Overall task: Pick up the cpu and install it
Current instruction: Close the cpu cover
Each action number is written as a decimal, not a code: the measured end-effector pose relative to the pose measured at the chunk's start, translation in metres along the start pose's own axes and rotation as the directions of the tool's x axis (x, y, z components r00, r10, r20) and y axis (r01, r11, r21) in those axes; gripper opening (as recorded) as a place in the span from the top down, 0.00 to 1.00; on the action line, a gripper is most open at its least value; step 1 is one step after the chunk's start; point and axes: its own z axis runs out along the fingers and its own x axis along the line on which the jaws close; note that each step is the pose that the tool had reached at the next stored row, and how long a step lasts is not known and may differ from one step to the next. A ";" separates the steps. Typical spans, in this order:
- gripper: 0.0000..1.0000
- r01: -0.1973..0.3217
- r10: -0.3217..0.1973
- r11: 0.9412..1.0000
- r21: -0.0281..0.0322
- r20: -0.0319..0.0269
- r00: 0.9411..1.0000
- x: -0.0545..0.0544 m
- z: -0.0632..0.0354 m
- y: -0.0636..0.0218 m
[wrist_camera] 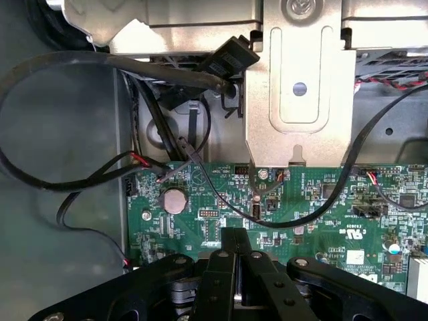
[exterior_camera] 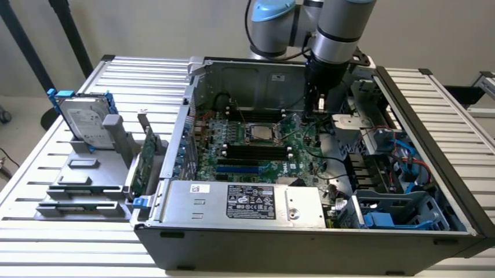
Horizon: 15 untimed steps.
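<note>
The cpu [exterior_camera: 261,132], a small square chip with a dull silver top, lies flat in the socket in the middle of the green motherboard [exterior_camera: 255,152] inside the open computer case [exterior_camera: 309,231]. My gripper [exterior_camera: 316,112] hangs inside the case, to the exterior view's right of the cpu and a little behind it, apart from it. In the wrist view the gripper [wrist_camera: 235,249] has its black fingers [wrist_camera: 224,257] pressed together with nothing between them, above the motherboard [wrist_camera: 321,200] edge.
A silver hard drive [exterior_camera: 83,121] with blue rails and a long green card [exterior_camera: 143,163] stand in a grey holder at the exterior view's left. A power supply [exterior_camera: 243,201] fills the case front. Black cables [wrist_camera: 80,63], a metal bracket [wrist_camera: 297,100] and a coin battery [wrist_camera: 174,200] lie under the gripper.
</note>
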 end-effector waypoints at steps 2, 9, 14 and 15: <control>0.89 0.000 0.000 1.000 0.000 -0.001 1.000 0.000 0.0034 0.0007; 0.89 -0.004 0.005 0.998 0.068 -0.005 1.000 -0.001 0.0058 0.0088; 0.89 -0.010 0.011 0.988 0.152 -0.007 1.000 -0.001 0.0057 0.0116; 0.89 -0.010 0.012 0.986 0.166 -0.009 1.000 -0.001 0.0057 0.0120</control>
